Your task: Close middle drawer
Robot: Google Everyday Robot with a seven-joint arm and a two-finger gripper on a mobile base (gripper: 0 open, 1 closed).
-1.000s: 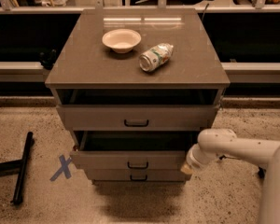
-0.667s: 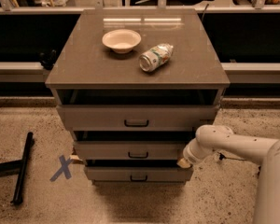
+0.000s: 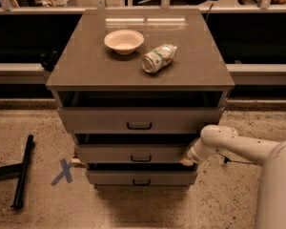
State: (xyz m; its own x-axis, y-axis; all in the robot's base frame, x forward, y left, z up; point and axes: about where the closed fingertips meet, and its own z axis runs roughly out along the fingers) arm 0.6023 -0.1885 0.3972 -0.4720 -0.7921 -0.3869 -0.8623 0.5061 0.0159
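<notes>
The middle drawer [image 3: 133,153] is a low grey-brown front with a small dark bar handle [image 3: 141,159]. It sits nearly flush with the cabinet, with only a thin dark gap above it. My gripper [image 3: 187,160] is at the right end of that drawer front, pressed against it at the end of the white arm [image 3: 238,147]. The taller top drawer [image 3: 139,119] above stands slightly out. The bottom drawer [image 3: 141,177] is below.
A cream bowl [image 3: 124,41] and a can lying on its side [image 3: 158,58] rest on the cabinet top [image 3: 86,70]. A black bar [image 3: 22,171] and a blue tape X [image 3: 63,171] lie on the speckled floor to the left.
The middle drawer has slid inward, from sticking well out with its dark tray showing to almost flush. My gripper has followed it toward the cabinet.
</notes>
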